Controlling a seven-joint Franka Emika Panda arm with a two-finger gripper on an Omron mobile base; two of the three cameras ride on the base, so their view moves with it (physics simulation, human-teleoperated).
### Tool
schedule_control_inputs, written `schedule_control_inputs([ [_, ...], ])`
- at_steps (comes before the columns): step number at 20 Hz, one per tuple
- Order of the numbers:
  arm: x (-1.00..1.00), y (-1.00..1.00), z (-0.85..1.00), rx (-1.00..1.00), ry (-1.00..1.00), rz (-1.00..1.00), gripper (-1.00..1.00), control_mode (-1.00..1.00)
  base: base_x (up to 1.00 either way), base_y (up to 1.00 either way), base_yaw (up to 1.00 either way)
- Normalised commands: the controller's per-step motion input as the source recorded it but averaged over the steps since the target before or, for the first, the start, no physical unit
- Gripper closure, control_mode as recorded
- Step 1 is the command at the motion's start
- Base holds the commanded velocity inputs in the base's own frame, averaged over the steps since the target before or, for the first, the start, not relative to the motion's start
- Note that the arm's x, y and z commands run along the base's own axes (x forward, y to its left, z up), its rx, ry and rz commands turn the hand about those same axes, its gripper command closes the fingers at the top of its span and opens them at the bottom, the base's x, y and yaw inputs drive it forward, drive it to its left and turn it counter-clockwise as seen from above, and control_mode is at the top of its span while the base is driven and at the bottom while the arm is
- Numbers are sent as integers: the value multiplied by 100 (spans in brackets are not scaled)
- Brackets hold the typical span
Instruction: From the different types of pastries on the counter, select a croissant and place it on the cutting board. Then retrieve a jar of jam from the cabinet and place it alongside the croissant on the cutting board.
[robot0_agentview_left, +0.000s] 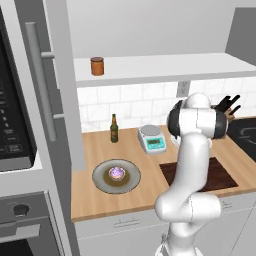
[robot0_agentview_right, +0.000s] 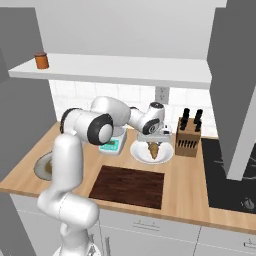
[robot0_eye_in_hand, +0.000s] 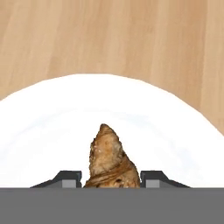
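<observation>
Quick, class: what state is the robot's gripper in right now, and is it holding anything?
Gripper: closed on the croissant, over the white plate.

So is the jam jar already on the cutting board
No, the jar of jam stands on the cabinet shelf, and the cutting board lies bare.

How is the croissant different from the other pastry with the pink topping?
The croissant is elongated, golden-tan and hangs tip-down over a white plate, while the pink-topped pastry is round and brown and sits flat. The croissant is clamped in the shut tool; the pink-topped pastry lies untouched. The pink-topped pastry's plate is grey, not white, and sits further left on the counter. Both are small baked items.
</observation>
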Motion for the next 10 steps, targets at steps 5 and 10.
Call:
schedule_control_inputs([
  [5,-72,-1,68,0,-26,6,100,-100,0,0,0],
  [10,-100,0,19,0,-21,3,100,-100,0,0,0],
])
